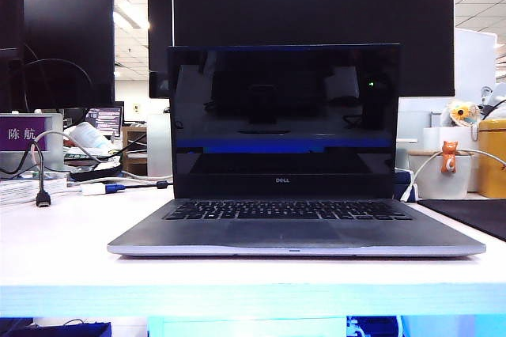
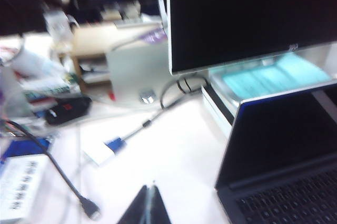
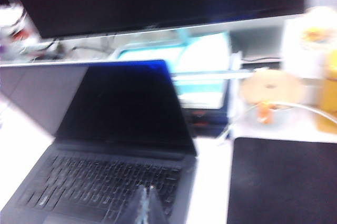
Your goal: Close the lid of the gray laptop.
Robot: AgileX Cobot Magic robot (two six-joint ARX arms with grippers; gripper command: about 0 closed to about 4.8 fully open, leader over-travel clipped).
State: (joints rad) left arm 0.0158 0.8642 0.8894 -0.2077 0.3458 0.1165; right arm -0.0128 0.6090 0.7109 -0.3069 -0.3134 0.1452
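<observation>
Left gripper (image 2: 150, 208) fingertips together over white table (image 2: 179, 155), right gripper (image 3: 148, 205) likewise together above keyboard (image 3: 100, 179), both unseen in exterior view, gray laptop (image 1: 296, 230) centre frame, lid (image 1: 283, 119) upright, screen dark.

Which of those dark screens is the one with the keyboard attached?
The laptop's lid, standing open in front with the Dell logo under the glass. The bigger monitor behind it has no keyboard. Neither claw touches it.

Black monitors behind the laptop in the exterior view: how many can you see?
3: a big monitor directly behind the open laptop, a smaller one far left, and a narrow one between them. Others may be hidden. Neither gripper shows there.
</observation>
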